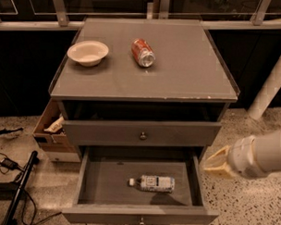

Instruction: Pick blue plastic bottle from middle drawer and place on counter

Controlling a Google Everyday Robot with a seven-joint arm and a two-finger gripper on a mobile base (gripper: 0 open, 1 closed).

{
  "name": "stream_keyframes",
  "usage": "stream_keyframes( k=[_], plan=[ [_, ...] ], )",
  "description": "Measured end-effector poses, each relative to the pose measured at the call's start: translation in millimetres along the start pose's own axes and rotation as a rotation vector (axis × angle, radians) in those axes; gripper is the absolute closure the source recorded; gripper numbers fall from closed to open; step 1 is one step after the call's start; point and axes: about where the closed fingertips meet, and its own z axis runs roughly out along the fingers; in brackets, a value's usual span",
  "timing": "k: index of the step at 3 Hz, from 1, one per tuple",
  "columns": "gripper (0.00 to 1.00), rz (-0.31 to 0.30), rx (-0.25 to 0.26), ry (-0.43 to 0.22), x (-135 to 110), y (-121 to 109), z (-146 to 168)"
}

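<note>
Grey middle drawer (106, 178) is pulled out. The blue plastic bottle (154, 183) lies on its side on the floor, near the front, cap to the left, touching no wall. The gripper (217, 164) hangs outside the drawer, just off its right wall and at about rim height, well apart from the bottle. Can't tell how wide it is set. It isn't on the bottle.

Pick not started, I'd say. Risks from here:
- The gripper has to clear the right wall. Coming in low would clip it and could jolt the drawer.
- The upper drawer front (107, 131) overhangs the back of the drawer, so headroom looks tight. A steep approach from behind is probably out.
- The bottle is round and lying down. An off-centre touch would likely roll it away or pinch it out.
- Thin plastic may squash or slip in a hard grip.
- On the bench (179, 74), a soda can (143, 53) lies on its side beside a bowl (88, 52). Placing near them could set the can rolling. The bare right or front area looks safer.
</note>
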Motion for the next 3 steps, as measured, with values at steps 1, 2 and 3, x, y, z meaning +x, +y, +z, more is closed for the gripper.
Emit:
stream_keyframes(
  k=[1, 2, 3],
  plan=[
    [1.0, 0.006, -0.067, -0.147, 9, 20, 75],
    [1.0, 0.005, -0.094, -0.173, 13, 24, 95],
    [1.0, 0.004, -0.091, -0.172, 13, 23, 93]
  ],
)
